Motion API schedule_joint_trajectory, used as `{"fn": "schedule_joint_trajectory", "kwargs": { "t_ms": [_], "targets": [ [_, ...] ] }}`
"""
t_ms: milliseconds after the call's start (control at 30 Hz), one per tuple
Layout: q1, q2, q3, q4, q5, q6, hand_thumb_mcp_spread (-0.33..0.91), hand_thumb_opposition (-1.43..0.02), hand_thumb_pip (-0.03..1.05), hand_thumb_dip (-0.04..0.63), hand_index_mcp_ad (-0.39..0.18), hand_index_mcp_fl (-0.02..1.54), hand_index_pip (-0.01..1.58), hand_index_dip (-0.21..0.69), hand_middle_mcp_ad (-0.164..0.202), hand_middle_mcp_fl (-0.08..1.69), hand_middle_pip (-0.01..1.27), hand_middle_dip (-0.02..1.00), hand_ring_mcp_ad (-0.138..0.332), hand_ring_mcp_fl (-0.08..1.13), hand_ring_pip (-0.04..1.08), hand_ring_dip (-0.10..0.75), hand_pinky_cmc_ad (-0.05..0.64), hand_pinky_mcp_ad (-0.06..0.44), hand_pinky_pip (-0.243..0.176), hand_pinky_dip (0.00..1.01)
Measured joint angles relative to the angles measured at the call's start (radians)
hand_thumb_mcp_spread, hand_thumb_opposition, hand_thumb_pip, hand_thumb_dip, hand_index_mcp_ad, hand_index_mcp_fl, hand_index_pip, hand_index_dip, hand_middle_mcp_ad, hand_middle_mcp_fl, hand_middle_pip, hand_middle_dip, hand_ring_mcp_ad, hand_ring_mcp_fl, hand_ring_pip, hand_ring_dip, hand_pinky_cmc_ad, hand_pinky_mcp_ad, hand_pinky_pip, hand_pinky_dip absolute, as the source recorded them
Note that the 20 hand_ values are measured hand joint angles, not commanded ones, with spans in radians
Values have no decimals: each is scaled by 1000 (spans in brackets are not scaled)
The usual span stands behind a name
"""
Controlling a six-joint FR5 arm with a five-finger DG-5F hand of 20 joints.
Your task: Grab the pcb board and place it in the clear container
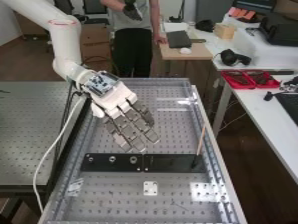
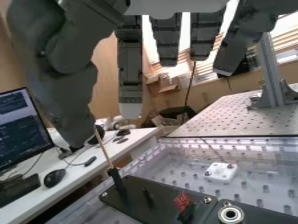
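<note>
The hand point(image 1: 120, 99) has straight, slightly spread fingers, pinching nothing. The red piece point(image 2: 182, 200), apparently the pcb board, is at the black plate point(image 2: 159, 189). Pinch opposite edges gently, avoiding the thin stick point(image 2: 105, 151); lift upright.

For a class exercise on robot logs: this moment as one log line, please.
hand: open, empty, above bench; black bar: lying on bench; stick: standing at bar's end; white plate: flat, apart from bar
</note>
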Motion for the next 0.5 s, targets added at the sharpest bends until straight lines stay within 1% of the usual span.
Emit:
{"fn": "schedule_joint_trajectory", "kwargs": {
  "t_ms": [67, 167, 200, 233, 400, 500],
  "targets": [
    [-5, -25, 24, -22, 9, 15, 349, -815, 634, 208, -24, 75, 1393, 169, 140, 0, 145, 96, 199, 0, 91, -33, 278, 199, -127, 546],
    [-9, -52, 49, -42, 18, 23, 344, -815, 641, 204, -24, 38, 1422, 169, 140, 0, 147, 99, 197, 0, 91, -33, 278, 197, -127, 552],
    [-11, -62, 58, -48, 22, 25, 340, -815, 641, 206, -24, 42, 1442, 173, 140, 2, 148, 106, 197, 0, 94, -33, 278, 197, -127, 567],
    [-12, -72, 67, -52, 26, 25, 340, -815, 641, 222, -24, 23, 1440, 173, 140, 0, 148, 108, 197, 0, 94, -33, 278, 195, -127, 569],
    [-17, -105, 91, -71, 39, 37, 335, -815, 641, 222, -24, 2, 1468, 176, 138, 0, 148, 108, 197, 0, 91, -33, 279, 195, -127, 583],
    [-16, -122, 100, -73, 64, 31, 332, -815, 641, 222, -24, 5, 1478, 188, 141, 2, 148, 108, 194, 0, 94, -33, 278, 195, -126, 600]
  ]
}}
